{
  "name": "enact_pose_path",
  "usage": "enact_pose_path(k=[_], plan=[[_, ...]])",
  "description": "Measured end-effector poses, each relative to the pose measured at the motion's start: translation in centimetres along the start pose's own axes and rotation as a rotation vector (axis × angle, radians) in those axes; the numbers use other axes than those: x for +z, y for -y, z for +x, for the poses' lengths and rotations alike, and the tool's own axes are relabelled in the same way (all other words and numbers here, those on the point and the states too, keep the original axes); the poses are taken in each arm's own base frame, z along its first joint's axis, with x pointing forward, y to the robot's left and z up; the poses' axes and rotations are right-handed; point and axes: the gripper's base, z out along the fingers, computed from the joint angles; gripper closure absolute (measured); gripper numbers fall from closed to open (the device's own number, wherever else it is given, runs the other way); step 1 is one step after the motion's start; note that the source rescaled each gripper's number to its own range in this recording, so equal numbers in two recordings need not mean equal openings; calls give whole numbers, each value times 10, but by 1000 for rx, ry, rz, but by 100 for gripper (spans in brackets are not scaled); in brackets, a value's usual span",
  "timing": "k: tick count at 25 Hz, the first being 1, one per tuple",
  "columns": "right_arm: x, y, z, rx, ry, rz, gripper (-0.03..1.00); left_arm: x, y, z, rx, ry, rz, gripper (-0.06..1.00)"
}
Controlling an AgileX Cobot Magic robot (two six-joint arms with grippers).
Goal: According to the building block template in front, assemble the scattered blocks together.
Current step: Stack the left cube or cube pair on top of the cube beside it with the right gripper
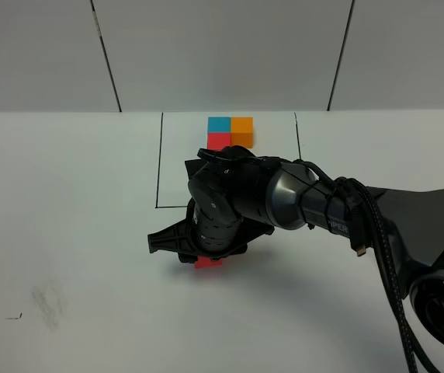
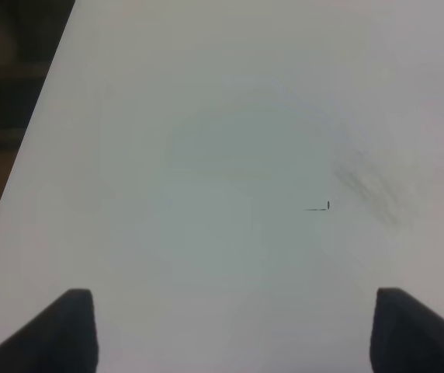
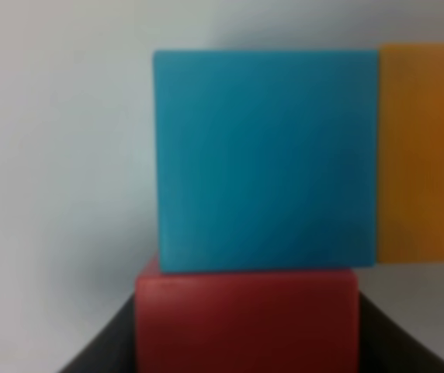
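Template count: one building block template [image 1: 230, 132], three cubes in all, one blue, one orange, one red.
Template look: a tight L seen from the high camera; blue and orange side by side at the back, red in front of the blue, all touching. Plain matte faces.
Template place: far middle of the white table [image 1: 67, 202], inside a thin black-line rectangle whose left and right lines and part of the front line show; the arm covers the rest.
Scattered blocks count: three, one red block [image 3: 247, 318], one blue block [image 3: 267, 159], one orange block [image 3: 425, 151].
Scattered blocks look: equal plain cubes, close and slightly blurred in the right wrist view. Blue and orange share a flush edge; red touches the blue's near edge.
Scattered blocks place: under the right arm, in front of the black frame; from the high camera only a sliver of red peeks out beneath the gripper.
Right gripper [image 3: 247, 342]: one, clamped on the red block, dark fingers on both sides of it.
Left gripper [image 2: 234, 330]: one, jaws wide apart, nothing between them, over bare table.
Table marks: one grey smudge [image 2: 369, 190] and one tiny dark mark [image 2: 320, 207] just beside it.
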Motion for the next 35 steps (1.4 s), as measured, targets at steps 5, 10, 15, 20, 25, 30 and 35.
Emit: enact_pose_path(k=[5, 10, 15, 20, 25, 30, 35], plan=[[0, 3, -2, -1, 6, 6, 97, 0, 0, 0, 0, 0, 0, 36], [1, 10, -6, 11, 9, 15, 97, 0, 0, 0, 0, 0, 0, 36], [2, 11, -7, 4, 13, 24, 97, 0, 0, 0, 0, 0, 0, 36], [13, 18, -3, 15, -20, 45, 97, 0, 0, 0, -1, 0, 0, 36], [19, 18, -1, 24, -31, 38, 97, 0, 0, 0, -1, 0, 0, 36], [27, 17, 2, 15, -52, 28, 97, 0, 0, 0, -2, 0, 0, 36], [27, 17, 2, -2, -55, 25, 97, 0, 0, 0, -2, 0, 0, 36]])
